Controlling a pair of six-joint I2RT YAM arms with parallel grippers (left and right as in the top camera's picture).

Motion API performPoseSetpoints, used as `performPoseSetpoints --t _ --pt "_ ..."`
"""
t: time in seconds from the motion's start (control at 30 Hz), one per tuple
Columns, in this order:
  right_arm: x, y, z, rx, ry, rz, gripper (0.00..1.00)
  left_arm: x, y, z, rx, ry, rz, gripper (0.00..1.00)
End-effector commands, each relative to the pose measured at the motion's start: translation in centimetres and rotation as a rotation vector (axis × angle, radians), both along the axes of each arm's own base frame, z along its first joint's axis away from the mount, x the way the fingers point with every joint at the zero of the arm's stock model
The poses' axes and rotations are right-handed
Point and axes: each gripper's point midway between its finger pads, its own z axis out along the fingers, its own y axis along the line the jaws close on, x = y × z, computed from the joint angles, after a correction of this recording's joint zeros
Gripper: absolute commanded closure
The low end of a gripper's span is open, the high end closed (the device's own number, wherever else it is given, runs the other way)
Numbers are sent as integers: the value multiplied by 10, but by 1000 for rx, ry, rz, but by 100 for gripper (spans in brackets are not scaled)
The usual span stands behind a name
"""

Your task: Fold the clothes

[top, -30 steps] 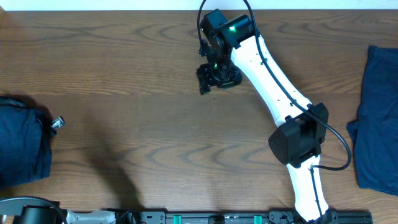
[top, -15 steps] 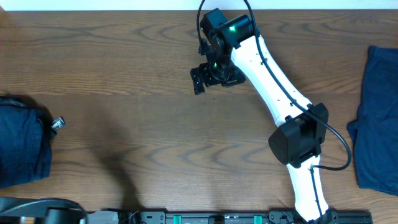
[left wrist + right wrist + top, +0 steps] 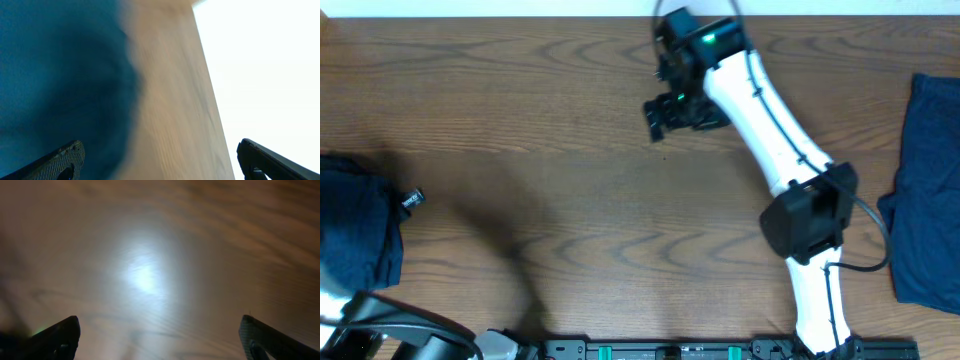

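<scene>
My right tool [image 3: 670,108] released, empty, over bare surface [image 3: 570,200] | my left tool [image 3: 157,162] released, empty, navy bundle [image 3: 355,235] close ahead of it | spread garment [image 3: 925,190] well apart from right tool | I judge: bundle likely done, spread one left to fold

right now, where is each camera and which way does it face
Overhead: above the table, facing down; left arm, right arm, left clothes, right clothes.
Left wrist: on left arm, faces left clothes, table edge; open fingers show.
Right wrist: on right arm, faces bare table; open fingers show.
Overhead and left wrist share left clothes.
</scene>
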Motion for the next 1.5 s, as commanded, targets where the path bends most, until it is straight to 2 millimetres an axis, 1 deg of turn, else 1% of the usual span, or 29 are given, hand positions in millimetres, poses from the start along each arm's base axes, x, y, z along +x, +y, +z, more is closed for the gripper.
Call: performPoseSetpoints --t 0.0,0.07,0.1,0.13,0.27,0.33,0.37,0.43,0.53,0.63,0.73,0.8,0.87,0.9,0.97,1.03,1.07,1.17,1.23,1.27,1.33,1.47 --pt "30 -65 11 -24 -37 -139 1 47 -61 20 71 -39 -237 2" --pt "38 -101 10 -29 -24 -219 1 67 -92 19 94 -33 -343 2" --pt "40 -120 10 -34 -16 -260 1 75 -106 18 101 -31 -386 2" --pt "42 -139 10 -38 -8 -302 1 84 -124 17 115 -28 -444 2" --pt "45 -209 10 -44 5 -424 1 105 -181 13 170 -17 -628 2" --pt "42 -237 10 -47 9 -438 1 112 -210 8 197 -2 -712 2" --pt "39 -250 10 -52 15 -447 1 113 -220 5 201 15 -731 2" --pt "36 -270 11 -35 19 -494 1 116 -247 -2 238 47 -810 2" --pt "38 -293 19 -15 -30 -492 1 113 -282 -15 305 112 -923 2" --pt "41 -310 31 -18 -90 -498 1 102 -300 -28 374 208 -990 2" --pt "43 -326 52 -20 -173 -520 1 84 -312 -41 470 336 -1055 2" --pt "41 -331 66 -23 -214 -533 1 78 -319 -40 505 378 -1057 2" --pt "37 -334 84 -23 -258 -541 1 73 -334 -31 533 358 -1087 2" --pt "34 -333 94 -24 -284 -541 1 69 -344 -22 553 337 -1105 2" --pt "29 -329 116 -19 -337 -537 1 63 -354 -8 586 303 -1119 2" --pt "22 -324 137 -4 -387 -532 1 54 -362 10 618 273 -1107 2" --pt "17 -320 152 8 -422 -527 1 49 -365 19 632 253 -1103 2" --pt "1 -309 188 35 -511 -513 1 23 -376 46 649 191 -1105 2" --pt "-15 -302 211 40 -565 -506 3 3 -380 61 657 156 -1105 2" --pt "-23 -298 221 40 -587 -504 6 -5 -382 67 664 143 -1108 2" --pt "-40 -291 241 39 -634 -497 9 -27 -385 78 675 112 -1114 2" --pt "-70 -276 273 50 -722 -499 9 -68 -385 95 697 60 -1112 2"
